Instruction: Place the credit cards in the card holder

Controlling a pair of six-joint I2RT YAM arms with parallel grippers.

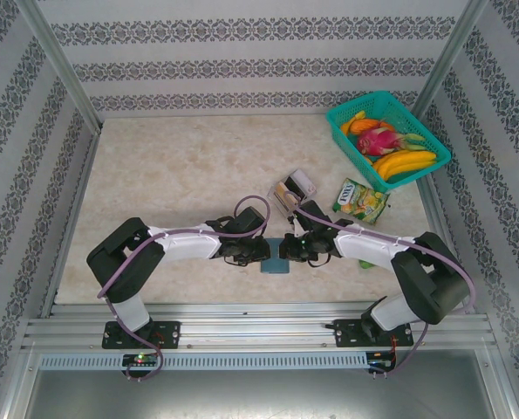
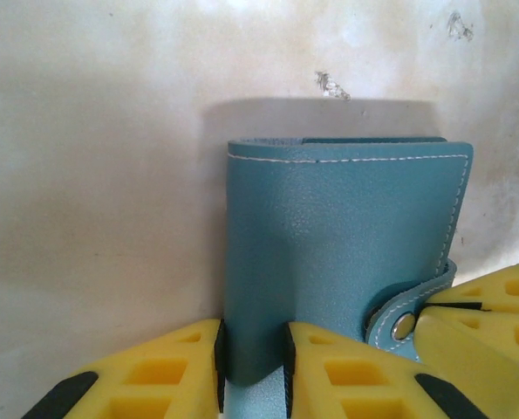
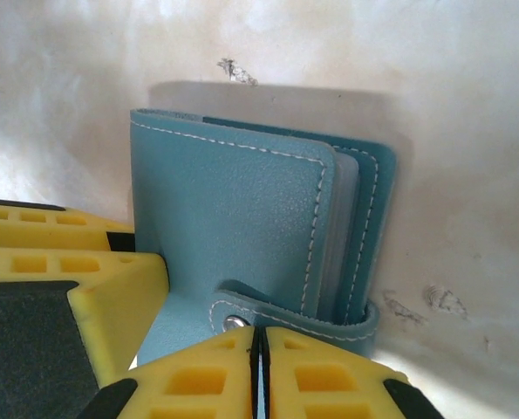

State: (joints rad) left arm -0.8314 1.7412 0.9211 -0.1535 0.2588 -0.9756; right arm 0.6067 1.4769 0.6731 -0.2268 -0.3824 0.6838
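Note:
The card holder [image 2: 346,236] is a teal-blue folding wallet, held on the tabletop between both arms near the front edge [image 1: 275,267]. My left gripper [image 2: 253,367] is shut on the wallet's folded edge, one yellow finger on each side. My right gripper [image 3: 259,349] is shut on the snap strap [image 3: 329,325] beside the metal stud. The wallet's covers stand slightly apart, with clear sleeves visible between them. The credit cards [image 1: 287,195] lie in a small stack behind the grippers, apart from both.
A clear shallow tray [image 1: 304,182] holds the cards. A green-yellow snack packet [image 1: 360,201] lies to their right. A teal basket [image 1: 420,175] of fruit sits at the back right corner. Metal posts and patterned walls enclose the marble tabletop [image 1: 172,183].

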